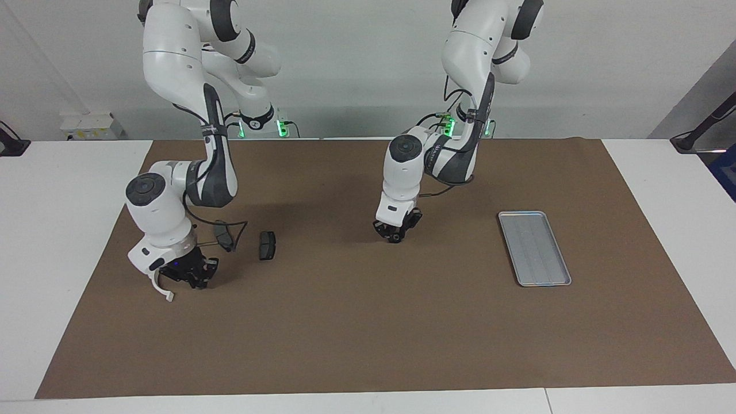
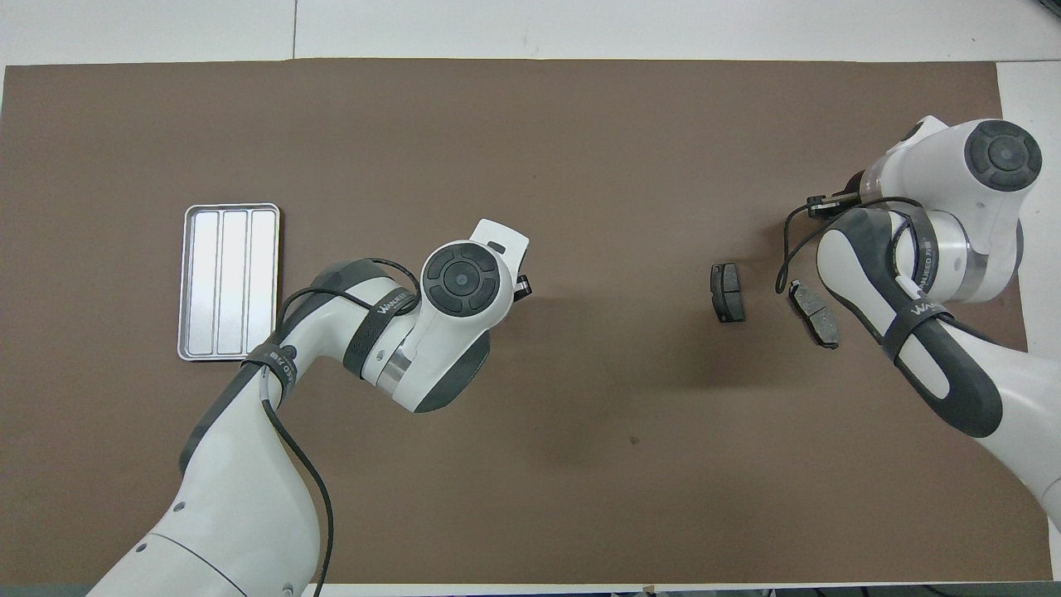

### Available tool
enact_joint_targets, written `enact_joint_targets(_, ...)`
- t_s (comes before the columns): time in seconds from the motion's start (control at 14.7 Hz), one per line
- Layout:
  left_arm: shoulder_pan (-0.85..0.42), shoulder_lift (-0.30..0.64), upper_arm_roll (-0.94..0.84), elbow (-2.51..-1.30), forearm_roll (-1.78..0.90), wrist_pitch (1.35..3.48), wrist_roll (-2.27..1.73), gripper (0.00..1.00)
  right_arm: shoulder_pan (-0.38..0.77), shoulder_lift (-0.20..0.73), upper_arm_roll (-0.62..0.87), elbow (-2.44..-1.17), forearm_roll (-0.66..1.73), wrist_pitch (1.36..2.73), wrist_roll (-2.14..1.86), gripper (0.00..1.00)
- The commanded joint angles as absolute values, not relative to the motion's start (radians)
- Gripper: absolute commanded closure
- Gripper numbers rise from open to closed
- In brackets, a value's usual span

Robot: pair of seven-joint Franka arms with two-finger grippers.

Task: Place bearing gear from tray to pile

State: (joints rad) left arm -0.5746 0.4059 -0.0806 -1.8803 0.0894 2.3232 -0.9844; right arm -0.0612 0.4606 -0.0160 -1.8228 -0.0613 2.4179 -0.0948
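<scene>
The tray (image 1: 535, 248) on the brown mat (image 1: 368, 345) holds nothing.

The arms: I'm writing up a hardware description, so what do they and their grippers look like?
Both arms have glossy white rounded shells with dark grey joint sections and round dark grey caps. Black cables run along them under black straps; "WANUEED" lettering shows on a band. Green lights glow at the bases. The left gripper and right gripper are black; the right's mount has a small blue light.

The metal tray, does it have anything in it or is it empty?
Empty: the tray shows only its bare ridged bottom in both views.
</scene>
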Motion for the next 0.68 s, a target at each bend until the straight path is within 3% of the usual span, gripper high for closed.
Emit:
enact_joint_targets(0.0, -0.597, 0.396, -0.061, -1.902, 0.117, 2.341, -1.009, 0.75, -0.080, 0.466, -0.003, -1.824, -0.046, 2.441, -0.112, 1.00)
enact_joint_targets(0.07, -0.595, 0.394, -0.061, -1.901, 0.121, 2.335, -1.008, 0.24, -0.081, 0.468, -0.003, -1.824, -0.046, 2.441, -0.109, 1.00)
enact_joint_targets(0.14, -0.595, 0.393, -0.061, -1.896, 0.126, 2.327, -1.003, 0.00, -0.081, 0.474, -0.003, -1.822, -0.046, 2.442, -0.109, 1.00)
enact_joint_targets(0.27, -0.586, 0.388, -0.061, -1.881, 0.126, 2.283, -0.999, 0.00, -0.081, 0.476, -0.003, -1.822, -0.046, 2.442, -0.094, 1.00)
enact_joint_targets(0.61, -0.434, 0.203, -0.061, -1.867, 0.079, 2.087, -0.774, 0.00, -0.064, 0.477, -0.002, -1.812, -0.046, 2.442, -0.032, 1.00)
